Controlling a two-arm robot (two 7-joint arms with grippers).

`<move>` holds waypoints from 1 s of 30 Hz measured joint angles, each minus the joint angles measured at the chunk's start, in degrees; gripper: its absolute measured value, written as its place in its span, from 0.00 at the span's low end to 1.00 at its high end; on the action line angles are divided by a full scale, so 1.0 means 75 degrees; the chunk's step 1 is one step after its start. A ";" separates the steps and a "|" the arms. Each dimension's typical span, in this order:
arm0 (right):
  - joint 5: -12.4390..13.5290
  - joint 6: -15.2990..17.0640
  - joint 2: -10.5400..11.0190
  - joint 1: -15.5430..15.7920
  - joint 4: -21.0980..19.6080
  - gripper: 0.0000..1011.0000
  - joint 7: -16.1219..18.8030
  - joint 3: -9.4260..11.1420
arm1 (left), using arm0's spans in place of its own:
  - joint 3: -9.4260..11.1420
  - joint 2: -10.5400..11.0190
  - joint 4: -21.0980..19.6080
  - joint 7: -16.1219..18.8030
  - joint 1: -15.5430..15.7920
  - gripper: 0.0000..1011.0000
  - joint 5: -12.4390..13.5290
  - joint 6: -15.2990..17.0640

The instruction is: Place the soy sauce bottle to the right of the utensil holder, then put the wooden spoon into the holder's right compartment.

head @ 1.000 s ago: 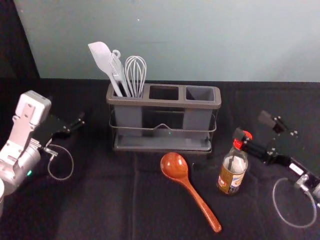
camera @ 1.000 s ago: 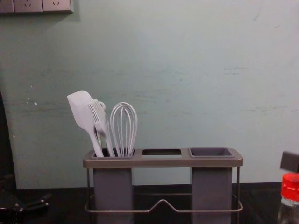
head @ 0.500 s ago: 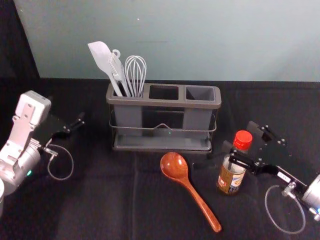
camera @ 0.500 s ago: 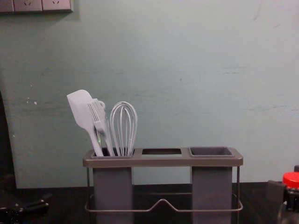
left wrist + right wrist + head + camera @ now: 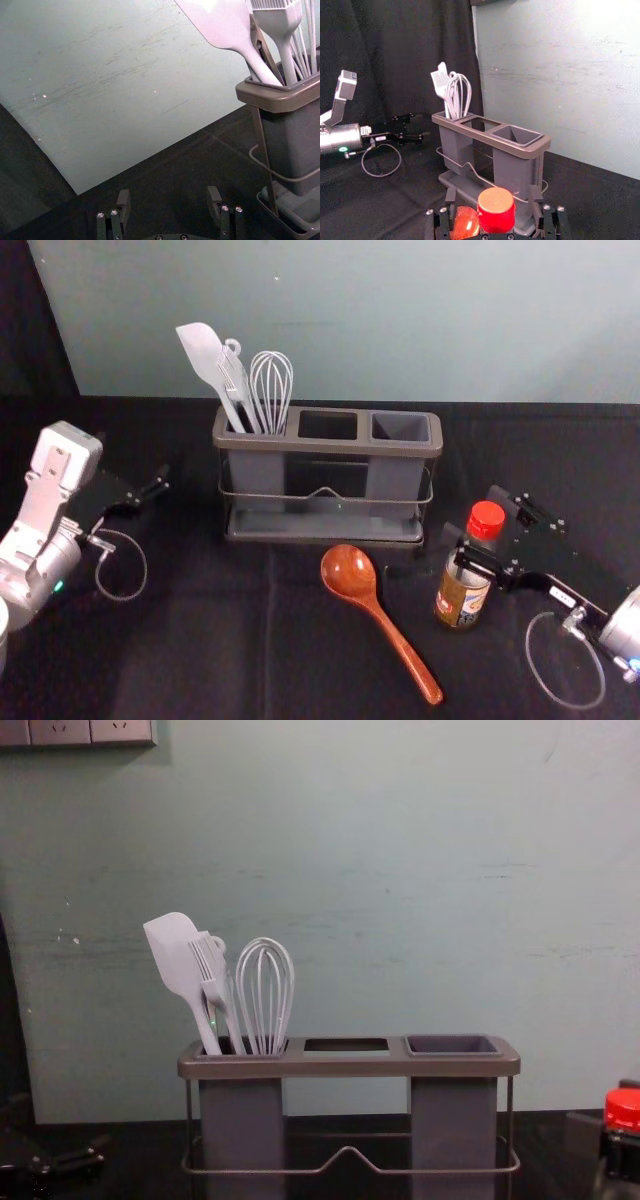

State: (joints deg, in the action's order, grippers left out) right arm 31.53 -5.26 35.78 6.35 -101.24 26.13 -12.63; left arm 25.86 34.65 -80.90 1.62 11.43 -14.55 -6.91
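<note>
The right gripper point(image 5: 493, 194) has its jaws spread around the upright bottle point(image 5: 463, 598), gaps flanking the cap point(image 5: 496, 210), on the counter point(image 5: 200, 660) nearer than the holder's point(image 5: 330, 447) right end; the left gripper point(image 5: 169, 192), jaws wide and empty, sits left of the holder.

Count, by kind. Utensil holder point(image 5: 330, 448): 1, with compartments point(image 5: 400, 428): 3. Lower tray point(image 5: 325, 532): 1. Utensils in the holder, distinctly identified: 3, being spatula point(image 5: 202, 352) 1, brush point(image 5: 205, 960) 1, whisk point(image 5: 271, 385) 1; a ring-ended piece beside them, kind unclear. Wooden spoon point(image 5: 349, 573): 1. Soy sauce bottle point(image 5: 463, 597): 1; red cap point(image 5: 487, 518): 1. Grippers: 2, left gripper point(image 5: 132, 458) 1, right gripper point(image 5: 478, 522) 1. Cable loops point(image 5: 145, 565): 2. Wall socket panels point(image 5: 60, 732), some cut off: 3.
</note>
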 joint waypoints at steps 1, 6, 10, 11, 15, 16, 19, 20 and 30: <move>-0.0029 0.0008 -0.0017 -0.0002 0.0001 0.89 0.0005 0.0011 | 0.0000 -0.0001 0.0000 0.0000 0.0000 0.99 0.0000 0.0000; -0.0095 0.0039 -0.0066 -0.0001 0.0014 0.78 0.0028 0.0046 | -0.0001 -0.0001 0.0000 0.0000 0.0000 0.99 0.0000 0.0000; -0.0133 0.0059 -0.0103 0.0005 0.0023 0.66 0.0057 0.0070 | 0.0000 0.0000 0.0000 0.0000 0.0000 0.99 0.0000 0.0000; -0.0143 0.0063 -0.0115 0.0009 0.0026 0.60 0.0060 0.0076 | 0.0000 -0.0001 0.0000 0.0000 0.0000 0.99 0.0000 0.0000; -0.0163 0.0093 -0.0145 0.0021 0.0027 0.48 0.0069 0.0103 | -0.0001 0.0000 0.0000 0.0000 0.0000 0.99 0.0000 0.0000; -0.0164 0.0099 -0.0148 0.0023 0.0023 0.46 0.0071 0.0109 | -0.0001 0.0000 0.0000 0.0000 0.0000 0.99 0.0000 0.0000; -0.0164 0.0118 -0.0147 0.0038 -0.0014 0.39 0.0071 0.0142 | 0.0000 0.0000 0.0000 0.0000 0.0000 0.99 0.0000 0.0000; -0.0157 0.0119 -0.0140 0.0060 -0.0077 0.39 0.0071 0.0184 | -0.0001 -0.0001 0.0000 0.0000 0.0000 0.99 0.0000 0.0000; -0.0067 0.0280 0.0036 0.0122 -0.0763 0.39 -0.0010 0.0567 | -0.0001 0.0000 0.0000 0.0000 0.0000 0.99 0.0000 0.0000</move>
State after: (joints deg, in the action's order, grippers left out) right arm 31.03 -3.16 36.05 7.27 -106.96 26.05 -8.38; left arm 25.86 34.65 -80.90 1.62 11.43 -14.55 -6.91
